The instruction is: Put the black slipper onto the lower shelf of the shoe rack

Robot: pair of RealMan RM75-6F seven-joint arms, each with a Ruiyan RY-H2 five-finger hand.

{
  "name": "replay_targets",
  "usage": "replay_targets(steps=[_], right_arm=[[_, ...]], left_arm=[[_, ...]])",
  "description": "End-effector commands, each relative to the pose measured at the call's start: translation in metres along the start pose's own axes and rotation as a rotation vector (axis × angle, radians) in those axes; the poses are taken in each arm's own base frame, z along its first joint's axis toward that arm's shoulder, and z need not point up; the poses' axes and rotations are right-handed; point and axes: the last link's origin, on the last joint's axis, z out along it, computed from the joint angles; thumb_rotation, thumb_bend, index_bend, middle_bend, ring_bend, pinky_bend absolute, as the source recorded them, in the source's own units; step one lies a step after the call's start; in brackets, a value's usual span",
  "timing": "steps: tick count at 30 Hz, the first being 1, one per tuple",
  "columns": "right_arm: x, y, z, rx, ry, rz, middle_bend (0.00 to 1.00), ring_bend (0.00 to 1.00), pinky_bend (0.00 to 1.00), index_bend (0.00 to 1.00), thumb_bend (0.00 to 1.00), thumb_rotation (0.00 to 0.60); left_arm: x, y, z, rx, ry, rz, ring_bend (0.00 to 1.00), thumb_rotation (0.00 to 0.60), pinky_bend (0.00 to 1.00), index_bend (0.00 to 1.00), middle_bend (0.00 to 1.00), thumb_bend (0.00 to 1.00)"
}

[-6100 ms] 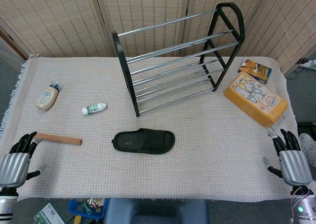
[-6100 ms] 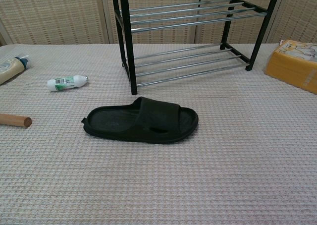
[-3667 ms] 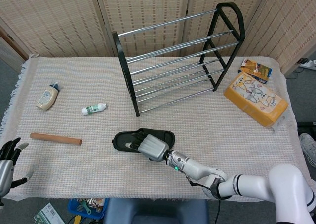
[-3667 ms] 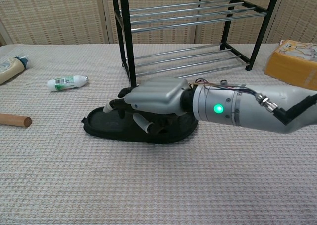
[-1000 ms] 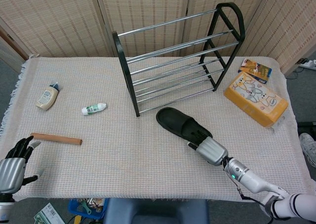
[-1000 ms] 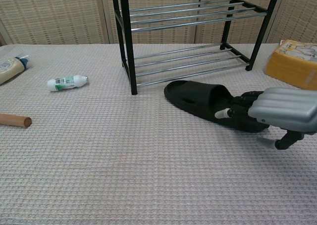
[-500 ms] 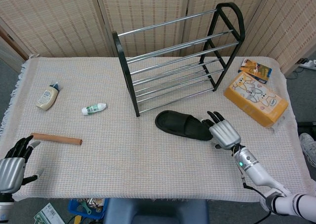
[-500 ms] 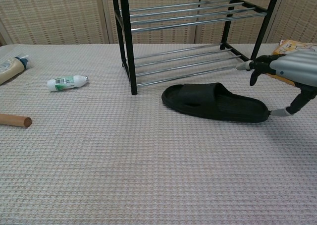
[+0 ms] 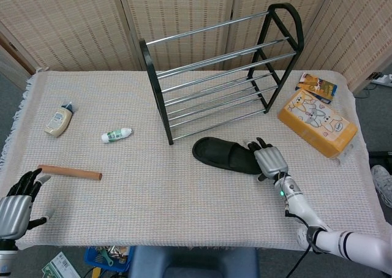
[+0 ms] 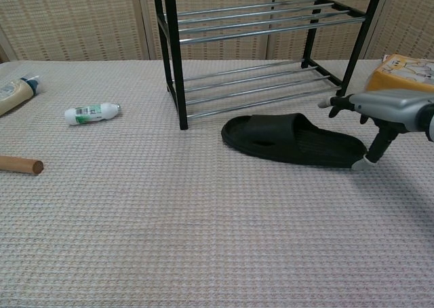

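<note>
Half a second ago the right hand (image 9: pixel 270 160) sat a little further right of the black slipper (image 9: pixel 225 155), fingers fanned above the heel; now it has drawn in closer, so that in the head view its fingertips (image 9: pixel 252 147) overlap the heel end. From six seconds back the slipper has travelled a good way: it lay near the middle of the bench (image 9: pixel 184 204) with its toe to the right, and now it lies flat just in front of the shoe rack (image 9: pixel 220 70), toe pointing left, under the rack's right half but not on any shelf. In the chest view the right hand (image 10: pixel 380 118) hangs at the heel with its fingers spread, the thumb tip down at the cloth right against the sole's edge; whether it actually presses the slipper I cannot tell, but it is not gripping it. The lower shelf (image 10: pixel 258 87) holds nothing. The left hand (image 9: pixel 17 201) rests at the near left corner of the bench, fingers apart, holding nothing, just as before, with the wooden stick (image 9: pixel 69 172) near it. The small white bottle (image 9: pixel 116 134), the cream bottle (image 9: pixel 59 119) and the yellow box (image 9: pixel 317 122) have not shifted.
</note>
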Motion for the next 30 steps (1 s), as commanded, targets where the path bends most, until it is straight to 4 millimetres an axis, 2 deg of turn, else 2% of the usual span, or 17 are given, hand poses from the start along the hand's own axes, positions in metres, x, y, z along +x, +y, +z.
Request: replay_targets(steps=[1,12,30], right_arm=[[0.001,-0.01,0.012,0.007,-0.01,-0.011,0.14,0.0,0.24,0.0,0.13,0.6],[0.018,-0.007,0.051,-0.072,0.048,-0.061,0.16,0.0,0.24,0.0,0.13,0.6],[0.01,-0.017,0.055,-0.02,-0.022,-0.144,0.18,0.0,0.23,0.0,0.16,0.6]], left_arm=[[-0.001,-0.001,0.0,0.003,-0.002,0.0,0.1,0.6,0.25,0.2,0.1,0.24],[-0.002,-0.007,-0.002,0.023,-0.006,0.002,0.1,0.6,0.25,0.2,0.1,0.24],[-0.004,-0.008,-0.001,0.024,-0.016,0.004,0.1,0.6,0.25,0.2,0.1,0.24]])
